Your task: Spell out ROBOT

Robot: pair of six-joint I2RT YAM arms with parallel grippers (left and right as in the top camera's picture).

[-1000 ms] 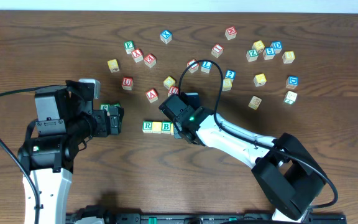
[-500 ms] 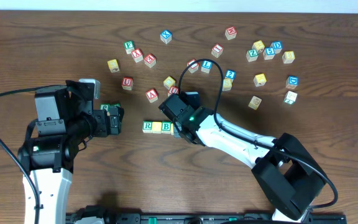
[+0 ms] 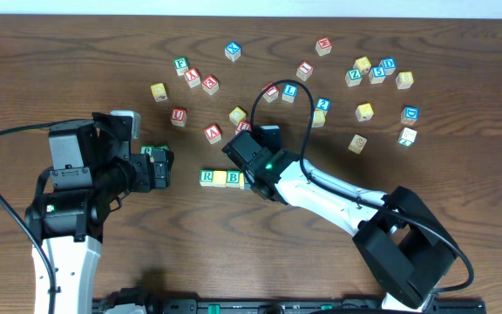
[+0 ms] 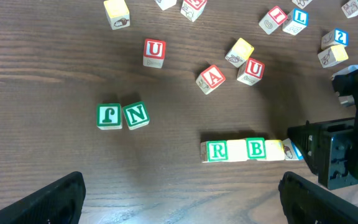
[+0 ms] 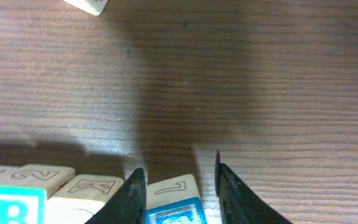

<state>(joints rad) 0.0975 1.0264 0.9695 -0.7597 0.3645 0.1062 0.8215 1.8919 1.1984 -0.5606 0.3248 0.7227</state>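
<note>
From overhead, a short row lies on the dark wooden table (image 3: 460, 218): the green-bordered R wooden cube (image 3: 206, 178), a yellow-faced wooden cube (image 3: 220, 178) and the green-bordered B wooden cube (image 3: 234, 178), touching side by side. The right gripper (image 3: 249, 181) sits at the row's right end, just past the B, hiding what lies under it. The left gripper (image 3: 159, 170) is left of the row, apart from it. Scattered letter cubes (image 3: 364, 112) lie across the far half.

In the left wrist view, that gripper's black fingers (image 4: 48, 199) stand out at the bottom corners, spread wide with nothing between them. Ahead is the R–yellow–B row. A second yellow-faced wooden cube (image 4: 288, 149) touches the B's right side, and a sliver of blue shows beyond it against the right arm's black body. A pair of green-bordered cubes (image 4: 122, 116), one an N, sits together well left of the row.

In the right wrist view, the two dark fingers (image 5: 134, 193) flank the blue-bordered wooden cube (image 5: 176, 208) and are closing on it. It sits low at the row's end, just beside the pale cube next to the B.
</note>
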